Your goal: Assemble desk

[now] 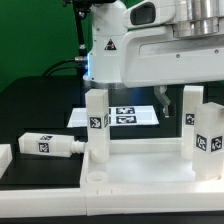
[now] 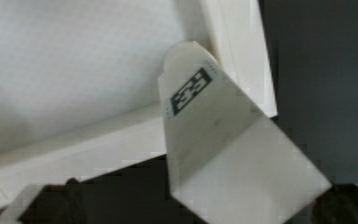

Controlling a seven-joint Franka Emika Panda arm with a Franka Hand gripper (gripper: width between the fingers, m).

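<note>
The white desk top (image 1: 130, 168) lies flat with three legs standing upright in its corners: one on the exterior view's left (image 1: 97, 122), one at the front right (image 1: 208, 140), one behind it (image 1: 190, 105). My gripper (image 1: 188, 108) hangs over that rear right leg, open. In the wrist view this tagged leg (image 2: 202, 110) rises from a rimmed corner of the desk top (image 2: 69, 80) and sits between the dark fingertips (image 2: 60, 200) of my gripper (image 2: 202, 205), with a gap on the left side only. A fourth leg (image 1: 50, 145) lies loose on the black table.
The marker board (image 1: 125, 113) lies flat behind the desk top. A white border bar (image 1: 40, 195) runs along the front of the table, and a small white block (image 1: 4, 155) sits at the far left edge. The bulky arm (image 1: 110, 40) fills the upper middle.
</note>
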